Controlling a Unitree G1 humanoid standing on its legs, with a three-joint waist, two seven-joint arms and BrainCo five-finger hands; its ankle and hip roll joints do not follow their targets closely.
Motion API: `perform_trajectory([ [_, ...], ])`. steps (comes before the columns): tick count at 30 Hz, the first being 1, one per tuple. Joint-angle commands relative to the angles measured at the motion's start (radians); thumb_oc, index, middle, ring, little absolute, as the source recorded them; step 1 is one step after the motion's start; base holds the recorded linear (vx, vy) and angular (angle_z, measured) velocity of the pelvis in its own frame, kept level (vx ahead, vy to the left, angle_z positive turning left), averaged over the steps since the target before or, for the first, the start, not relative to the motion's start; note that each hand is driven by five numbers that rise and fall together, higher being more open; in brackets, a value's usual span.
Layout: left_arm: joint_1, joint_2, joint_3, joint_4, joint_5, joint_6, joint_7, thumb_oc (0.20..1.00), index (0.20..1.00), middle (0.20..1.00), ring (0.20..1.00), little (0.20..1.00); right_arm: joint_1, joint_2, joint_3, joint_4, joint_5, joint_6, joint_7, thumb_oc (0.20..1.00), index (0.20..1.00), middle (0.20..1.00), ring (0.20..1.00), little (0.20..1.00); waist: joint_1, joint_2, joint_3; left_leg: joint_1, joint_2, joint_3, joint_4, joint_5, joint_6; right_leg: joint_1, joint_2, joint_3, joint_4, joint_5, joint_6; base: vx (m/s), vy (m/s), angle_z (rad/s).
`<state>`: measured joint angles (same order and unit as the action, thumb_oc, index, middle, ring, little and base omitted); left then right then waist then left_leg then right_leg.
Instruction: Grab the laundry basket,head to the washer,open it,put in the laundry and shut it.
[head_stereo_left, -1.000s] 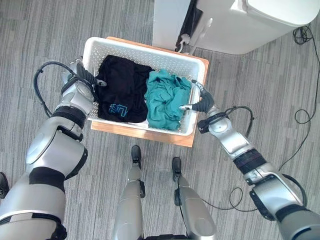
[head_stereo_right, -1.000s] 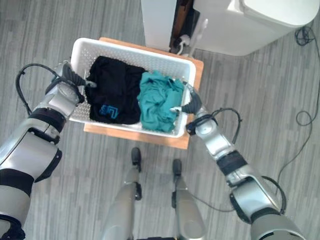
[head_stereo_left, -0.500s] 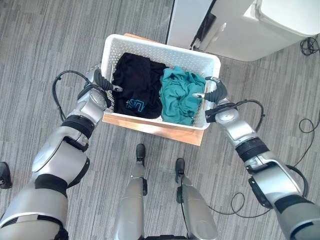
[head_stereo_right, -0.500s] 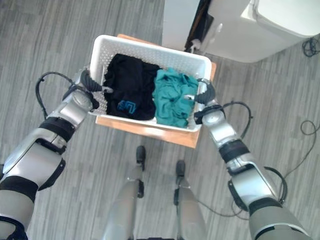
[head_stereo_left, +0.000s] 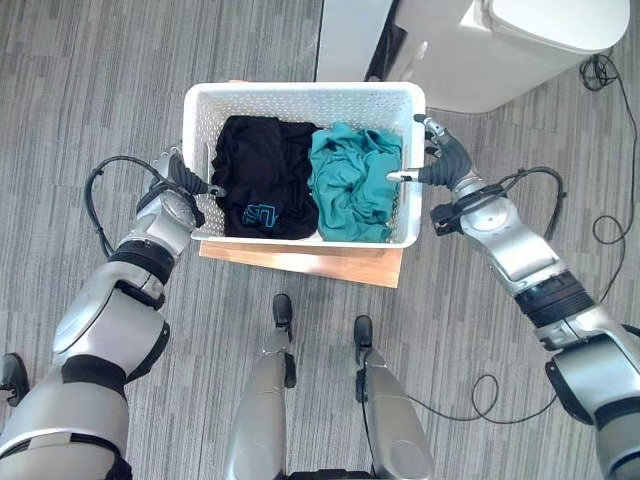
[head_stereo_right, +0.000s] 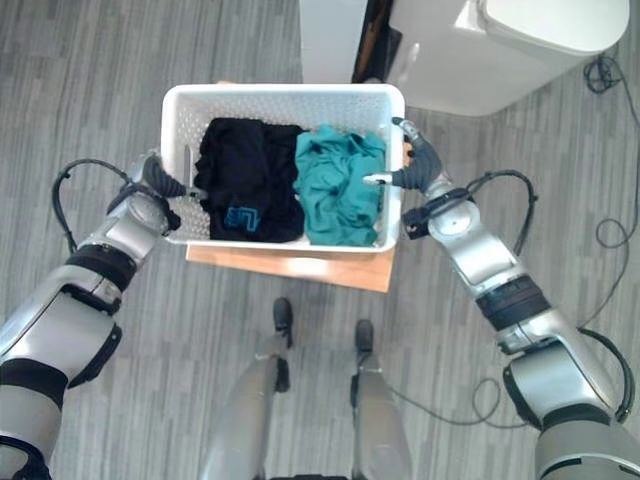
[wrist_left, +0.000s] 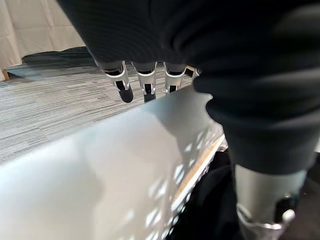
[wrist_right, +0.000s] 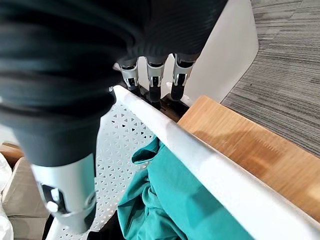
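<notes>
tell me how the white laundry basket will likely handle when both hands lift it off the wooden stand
The laundry basket looks like thin perforated plastic, so probably light and slightly flexible. With the left hand and right hand on opposite rims, it should stay fairly level. The black garment and teal garment are soft and may shift a little.
</notes>
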<state>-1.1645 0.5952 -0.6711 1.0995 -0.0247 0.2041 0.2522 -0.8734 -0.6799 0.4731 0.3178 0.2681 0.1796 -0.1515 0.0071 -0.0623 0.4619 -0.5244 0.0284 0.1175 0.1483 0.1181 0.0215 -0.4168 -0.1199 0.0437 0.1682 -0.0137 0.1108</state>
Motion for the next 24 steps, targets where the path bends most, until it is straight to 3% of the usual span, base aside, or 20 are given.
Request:
perform_trajectory([
  [1,0.009,-0.129,-0.009,0.036,-0.01,-0.043,-0.071,1.0,1.0,1.0,1.0,1.0,-0.011,-0.004,-0.089,-0.16,0.056,-0.119,0.007,1.0,1.0,1.0,1.0,1.0,-0.014,-0.002,0.021,-0.046,0.018,-0.109,0.186,-0.225,-0.019,-0.035,-0.075,-0.052,-0.026,0.083,0.036,0.01,-0.005,-0.04],
  [11,0.032,-0.126,0.016,-0.057,0.01,-0.029,-0.064,1.0,1.0,1.0,1.0,1.0,0.152,0.048,-0.105,-0.112,-0.008,-0.078,0.038,1.0,1.0,1.0,1.0,1.0,-0.011,0.015,0.016,-0.062,0.005,-0.125,0.186,-0.224,-0.02,-0.042,-0.08,-0.054,-0.024,0.075,0.028,0.0,0.0,0.0],
  [18,0.076,-0.125,0.038,-0.137,-0.001,-0.023,-0.029,1.0,1.0,1.0,1.0,1.0,0.136,0.266,-0.158,0.123,0.072,-0.116,-0.133,1.0,1.0,1.0,1.0,1.0,0.014,0.071,0.022,-0.077,-0.017,-0.112,0.19,-0.222,-0.017,-0.062,-0.098,-0.034,-0.02,0.076,0.026,0.0,0.012,0.0],
  [24,0.096,-0.147,0.058,-0.168,0.002,-0.017,-0.011,1.0,1.0,1.0,1.0,1.0,0.076,0.319,-0.205,0.136,0.145,-0.153,-0.198,1.0,1.0,1.0,1.0,1.0,0.028,0.102,0.017,-0.093,-0.034,-0.097,0.203,-0.228,-0.009,-0.069,-0.115,-0.028,-0.027,0.085,0.031,-0.01,0.054,-0.02],
])
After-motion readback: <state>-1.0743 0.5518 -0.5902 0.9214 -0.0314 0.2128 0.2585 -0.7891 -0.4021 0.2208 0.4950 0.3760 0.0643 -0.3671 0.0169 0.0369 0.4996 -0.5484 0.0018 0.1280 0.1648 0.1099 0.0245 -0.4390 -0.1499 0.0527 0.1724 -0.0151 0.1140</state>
